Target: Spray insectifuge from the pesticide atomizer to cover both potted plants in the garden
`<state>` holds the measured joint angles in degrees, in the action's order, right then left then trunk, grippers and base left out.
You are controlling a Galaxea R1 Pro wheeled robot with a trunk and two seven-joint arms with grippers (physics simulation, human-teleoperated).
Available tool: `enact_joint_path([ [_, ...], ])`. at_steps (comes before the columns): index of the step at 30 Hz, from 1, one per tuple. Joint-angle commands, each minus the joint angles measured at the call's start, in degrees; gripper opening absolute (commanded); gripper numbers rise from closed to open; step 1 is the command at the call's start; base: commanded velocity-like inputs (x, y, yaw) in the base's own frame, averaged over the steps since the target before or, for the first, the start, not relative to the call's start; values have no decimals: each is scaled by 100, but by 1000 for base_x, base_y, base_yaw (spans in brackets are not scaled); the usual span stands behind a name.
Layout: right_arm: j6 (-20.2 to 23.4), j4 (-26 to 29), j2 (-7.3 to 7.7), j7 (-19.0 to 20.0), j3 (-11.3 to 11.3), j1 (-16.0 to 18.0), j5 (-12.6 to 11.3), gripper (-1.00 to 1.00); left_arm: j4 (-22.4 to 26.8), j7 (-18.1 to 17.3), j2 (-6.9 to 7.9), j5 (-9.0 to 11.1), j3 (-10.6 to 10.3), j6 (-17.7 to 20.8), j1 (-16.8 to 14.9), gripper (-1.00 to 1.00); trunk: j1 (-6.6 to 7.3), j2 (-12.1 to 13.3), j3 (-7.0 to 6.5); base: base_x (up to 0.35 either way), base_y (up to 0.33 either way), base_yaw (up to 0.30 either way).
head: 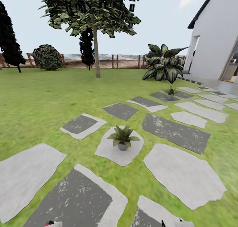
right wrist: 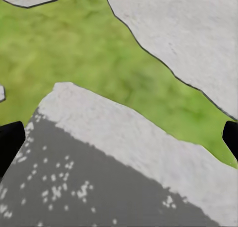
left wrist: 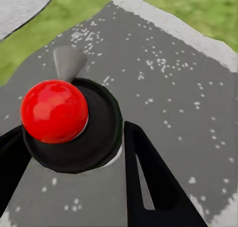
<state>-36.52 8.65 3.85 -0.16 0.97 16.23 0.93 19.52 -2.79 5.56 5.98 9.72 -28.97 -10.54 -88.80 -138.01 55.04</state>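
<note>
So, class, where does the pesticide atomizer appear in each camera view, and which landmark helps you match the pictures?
Head view: pesticide atomizer, red top peeking up at the bottom edge, left of centre.
Left wrist view: pesticide atomizer seen close from above, clamped in the left gripper.
Right wrist view: the open right gripper hangs over grass and stones.
Shared landmark, head and left wrist: the dark speckled stepping stone.

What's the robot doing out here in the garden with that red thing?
The robot's left gripper is holding the pesticide atomizer, a dark bottle with a red top, over a dark stepping stone. Its right gripper is open and holds nothing. Ahead on a pale stone sits one potted plant, and a second potted plant stands farther off near the big leafy shrub. The bottle isn't near either plant yet.
</note>
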Motion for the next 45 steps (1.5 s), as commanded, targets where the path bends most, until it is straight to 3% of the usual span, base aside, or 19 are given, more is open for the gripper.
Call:
enact_joint_path([
  [1,-18,-6,-1,-2,9,3,9,100,2,-40,6,54,-8,-15,5,-100,-2,-2,5,338,0,0],
  [32,7,-10,-35,5,0,3,5,100,-10,-29,50,-35,57,-243,52,-100,-2,-2,5,337,-8,0],
  [40,5,29,114,2,15,3,12,100,-3,-59,27,-41,-2,-233,52,-100,-2,-2,5,259,-133,0],
  [42,5,49,216,25,12,3,14,100,37,-95,27,-66,-32,-222,37,-100,-2,-2,5,56,-32,0],
  [45,5,295,355,51,2,3,87,100,48,-116,51,-403,-168,-183,-16,-100,-2,-2,5,19,-11,0],
])
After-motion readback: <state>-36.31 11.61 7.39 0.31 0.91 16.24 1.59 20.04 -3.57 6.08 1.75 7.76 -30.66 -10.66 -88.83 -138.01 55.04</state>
